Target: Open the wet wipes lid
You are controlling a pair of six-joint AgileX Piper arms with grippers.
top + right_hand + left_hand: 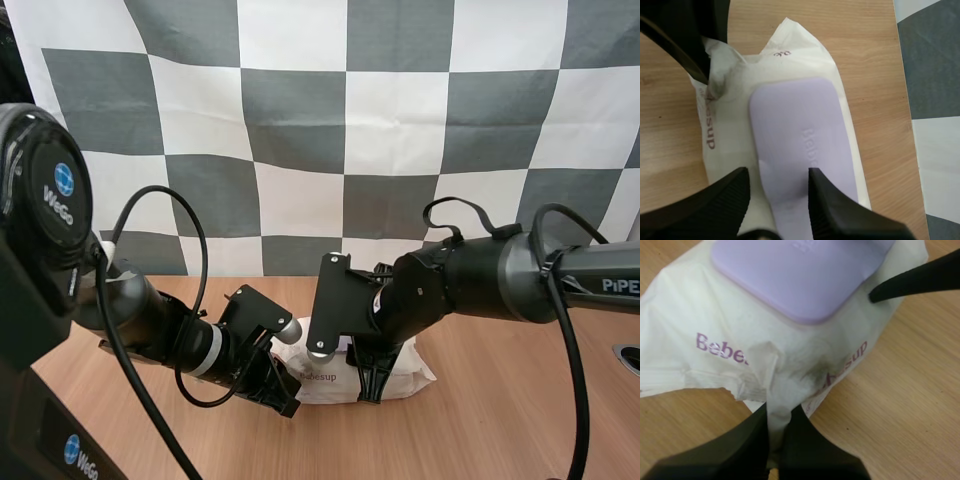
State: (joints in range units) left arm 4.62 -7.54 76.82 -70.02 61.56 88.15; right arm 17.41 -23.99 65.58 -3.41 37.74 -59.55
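Nearest the lens, your left end effector [780, 412] is clamped on the crumpled end flap [771, 385] of the wet wipes pack [695, 305], which lies flat mid-worktop between the two arms. That flap is thin film. If the lid resists, expect it to slip out or tear, and the pack would then rise with the lid.

Further right, the lilac lid [795, 135] is shut. Your right end effector [777, 175] stands apart and grips nothing, with one finger over the lid's end and the other beside its edge, over the film. Closing here could press the lid down rather than catch its lip.

For room, the worktop [500, 420] is bare to the right and toward you. Its back edge runs fairly near the pack's far side, so lift upward rather than sweep backward.
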